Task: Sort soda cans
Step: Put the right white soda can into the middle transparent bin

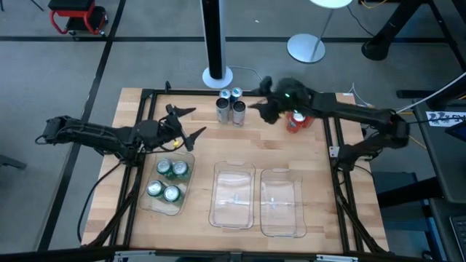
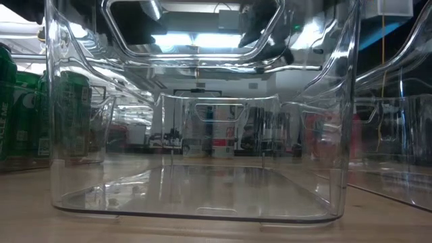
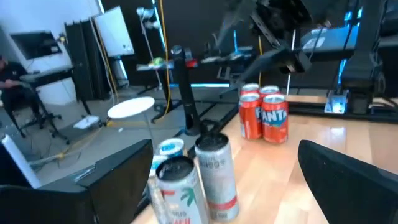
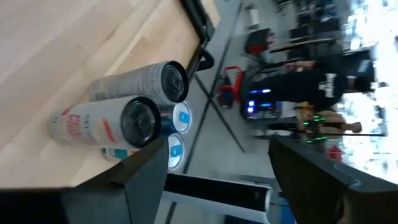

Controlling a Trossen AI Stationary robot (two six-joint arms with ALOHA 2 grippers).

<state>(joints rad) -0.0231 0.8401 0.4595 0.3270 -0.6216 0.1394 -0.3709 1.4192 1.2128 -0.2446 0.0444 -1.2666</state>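
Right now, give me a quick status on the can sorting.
Left gripper open, empty, beside the green cans in their tray. Right gripper open, above the table between the silver cans and red cans. Other two trays empty; nothing in the way.

Glossy clear plastic trays (image 1: pixel 233 195); wood table (image 1: pixel 320 175)

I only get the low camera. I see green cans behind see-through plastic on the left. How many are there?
Observer: Four green cylindrical soda cans stand in the left clear rectangular plastic tray.
Operator: Where are the silver ones?
Observer: The silver-grey cans stand bunched on the wooden table near its far edge, outside any tray.
Operator: Is a gripper grabbing them?
Observer: No. The right gripper hangs open close beside them, holding nothing.
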